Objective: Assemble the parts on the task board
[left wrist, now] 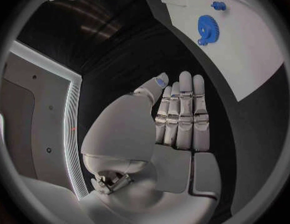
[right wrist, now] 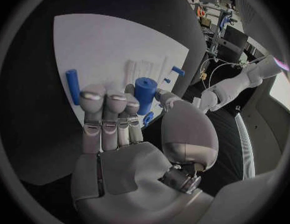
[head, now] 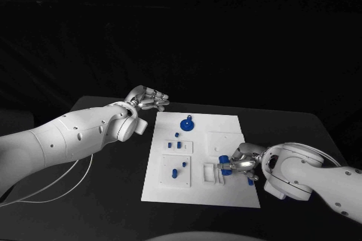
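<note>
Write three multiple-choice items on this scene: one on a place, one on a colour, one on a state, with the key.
1. Where does the blue gear lie?
A. on the far part of the task board
B. on the black table
C. in the left hand

2. What colour is the cylinder at the right hand?
A. grey
B. blue
C. white

3. How is the left hand?
A. pinching a peg
B. pressing on the board
C. holding nothing, fingers straight

Key: 1 A, the head view shows it on the white plate; 2 B, the right wrist view shows blue; 3 C, the left wrist view shows a bare palm.
</note>
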### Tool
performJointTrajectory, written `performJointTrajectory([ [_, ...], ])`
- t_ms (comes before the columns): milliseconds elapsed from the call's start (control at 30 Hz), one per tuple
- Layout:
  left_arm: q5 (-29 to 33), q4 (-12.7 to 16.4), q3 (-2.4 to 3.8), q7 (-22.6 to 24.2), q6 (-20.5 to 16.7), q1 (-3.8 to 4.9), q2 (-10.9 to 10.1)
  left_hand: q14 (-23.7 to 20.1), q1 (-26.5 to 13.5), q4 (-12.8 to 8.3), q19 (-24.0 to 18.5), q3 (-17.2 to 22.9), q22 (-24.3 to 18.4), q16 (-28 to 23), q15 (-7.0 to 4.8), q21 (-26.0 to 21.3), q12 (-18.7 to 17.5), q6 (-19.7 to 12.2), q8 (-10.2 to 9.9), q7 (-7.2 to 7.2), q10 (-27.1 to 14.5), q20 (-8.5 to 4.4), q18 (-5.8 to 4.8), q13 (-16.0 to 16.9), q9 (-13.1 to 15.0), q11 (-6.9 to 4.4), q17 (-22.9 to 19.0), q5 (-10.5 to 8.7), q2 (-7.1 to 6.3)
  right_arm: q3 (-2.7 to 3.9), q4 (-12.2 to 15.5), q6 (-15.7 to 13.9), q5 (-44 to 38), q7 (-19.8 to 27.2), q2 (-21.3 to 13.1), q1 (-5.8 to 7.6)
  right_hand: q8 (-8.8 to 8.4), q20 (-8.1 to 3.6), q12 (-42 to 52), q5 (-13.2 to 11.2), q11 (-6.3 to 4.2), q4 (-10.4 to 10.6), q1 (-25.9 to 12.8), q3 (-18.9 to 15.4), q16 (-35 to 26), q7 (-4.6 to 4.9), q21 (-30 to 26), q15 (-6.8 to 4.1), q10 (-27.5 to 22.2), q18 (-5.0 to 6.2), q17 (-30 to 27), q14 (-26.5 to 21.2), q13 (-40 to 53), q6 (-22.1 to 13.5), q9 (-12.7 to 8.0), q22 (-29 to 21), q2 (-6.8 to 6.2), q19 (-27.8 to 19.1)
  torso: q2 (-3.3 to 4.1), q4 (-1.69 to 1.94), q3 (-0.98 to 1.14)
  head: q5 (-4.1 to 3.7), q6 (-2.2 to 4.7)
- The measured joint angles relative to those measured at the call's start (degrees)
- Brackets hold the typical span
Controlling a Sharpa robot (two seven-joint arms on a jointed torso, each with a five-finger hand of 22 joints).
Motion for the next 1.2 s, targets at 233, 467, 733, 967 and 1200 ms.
performJointTrajectory([
  [233, 0.00, -0.03, 0.00, -0.05, 0.05, 0.00, 0.08, 0.00, 0.00, 0.00, 0.00, 0.00, 0.00, 0.00, 0.00, 0.00, 0.00, 0.00, 0.00, 0.00, 0.00, 0.00, 0.00, 0.00, 0.00, 0.00, 0.00, 0.00, 0.00, -0.27, -0.83, 0.06, 1.51, -0.09, 2.36, 0.15, -0.01, 0.01, 0.00, 0.47, 0.00, -1.35, -0.23, 0.71, 0.00, 0.01, 0.00, 0.01, 0.01, -0.02, 0.00, 0.00, 0.00, 0.00, -0.29, 0.08, -0.23, 0.00, -0.01, 0.03, -0.01, 0.08, -0.07],
  [467, 0.01, 0.05, 0.00, -0.09, 0.10, 0.00, 0.09, 0.00, 0.00, 0.00, 0.00, 0.00, 0.01, 0.00, 0.00, 0.00, 0.00, 0.00, 0.00, 0.00, 0.00, 0.00, 0.00, 0.00, 0.00, 0.00, -0.01, 0.00, 0.00, -1.80, -2.02, 0.44, 2.03, -0.17, 4.70, 0.16, -0.05, 0.01, 0.00, 0.48, 0.01, -1.83, -0.44, 0.24, 0.00, 0.02, 0.00, 0.01, 0.01, -0.02, 0.00, 0.00, -0.07, -0.01, -0.30, 0.08, 0.02, 0.00, 0.03, 0.04, 0.00, 0.26, -0.13],
  [733, 0.01, 0.14, -0.01, -0.14, 0.15, 0.00, 0.08, 0.00, 0.00, 0.00, 0.00, 0.00, 0.01, 0.00, 0.00, 0.00, 0.00, 0.00, 0.00, 0.00, 0.00, 0.00, 0.00, 0.00, 0.00, 0.00, -0.01, 0.00, 0.00, -2.49, -3.17, 0.73, 1.88, -0.32, 6.39, 0.19, -0.05, 0.02, 0.00, 0.68, 0.01, -1.99, -0.42, 0.08, 0.00, 0.04, 0.00, 0.03, 0.01, -0.03, -0.05, 0.00, -0.14, 0.02, -0.35, 0.07, 0.04, 0.00, 0.05, 0.02, 0.06, 0.47, -0.18],
  [967, 0.01, 0.17, -0.01, -0.18, 0.17, 0.00, 0.07, 0.00, 0.00, 0.00, 0.00, 0.00, -0.24, 0.00, 0.00, 0.00, 0.00, -0.15, 0.00, -0.15, 0.00, 0.00, 0.00, 0.00, 0.00, 0.00, -0.01, 0.00, 0.00, -2.73, -3.83, 0.80, 1.46, -0.52, 7.30, 0.30, -0.05, 0.02, 0.00, 0.89, 0.01, -2.30, -0.20, -0.23, 0.00, 0.07, 0.00, 0.11, 0.02, -0.06, -0.05, 0.08, -0.14, 0.03, -0.49, 0.07, 0.25, 0.00, 0.05, -0.03, 0.06, 0.55, -0.21],
  [1200, 0.01, 0.17, -0.01, -0.21, 0.20, 0.00, 0.06, 0.00, 0.00, 0.00, 0.00, 0.00, -0.25, 0.00, 0.00, 0.00, 0.00, -0.15, 0.00, -0.15, 0.00, 0.00, 0.00, 0.00, 0.00, 0.00, -0.02, 0.00, 0.00, -2.79, -4.30, 0.76, 1.11, -0.53, 7.82, 0.35, 0.12, 0.02, 0.00, 0.39, -0.08, -2.46, -0.28, -0.39, 0.00, 0.14, 0.00, 0.11, 0.13, -0.07, -0.05, 0.09, -0.21, 0.10, -0.64, 0.07, 0.33, 0.00, 0.02, -0.03, 0.05, 0.66, -0.23],
])
